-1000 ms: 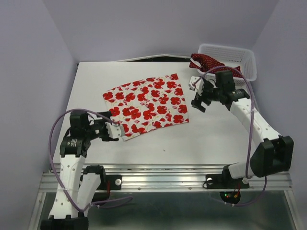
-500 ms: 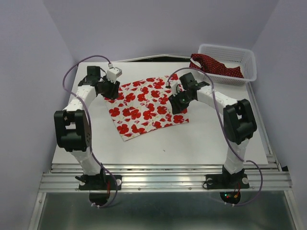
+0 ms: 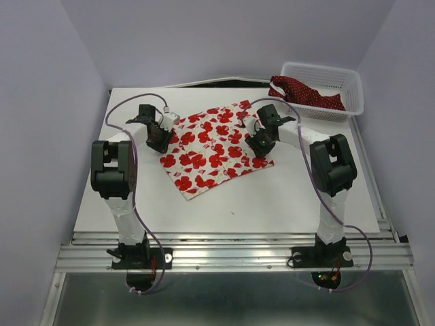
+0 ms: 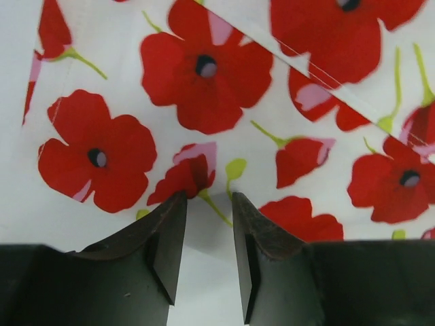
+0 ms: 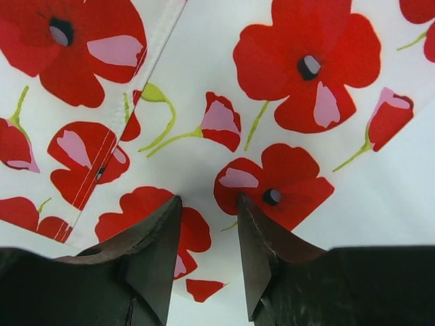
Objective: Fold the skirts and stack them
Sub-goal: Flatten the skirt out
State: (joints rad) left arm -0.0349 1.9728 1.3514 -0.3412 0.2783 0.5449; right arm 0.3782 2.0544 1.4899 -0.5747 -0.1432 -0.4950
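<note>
Skirts are well apart right now: the white poppy skirt (image 3: 214, 149) lies spread on the desk (image 3: 285, 197), while the dark red dotted skirt (image 3: 299, 92) is bunched in the white basket (image 3: 340, 75) at the far right corner. From where I stand, the job looks to be at the first fold of the flowered one, with nothing stacked yet.

Both arms reach over the cloth. The left tool (image 3: 161, 136) is down at the skirt's left edge and the right tool (image 3: 255, 144) at its right side. Up close, the left tool (image 4: 207, 204) has its jaws drawn in to a narrow gap right on the fabric, and the right tool (image 5: 209, 204) looks the same. I can't tell whether either has cloth caught between its jaws or only rests on it.

Next, I'd guess both sides need a firm press. Then the tools should slide the skirt round flat on the desk, evenly, so the fabric doesn't bunch up.
</note>
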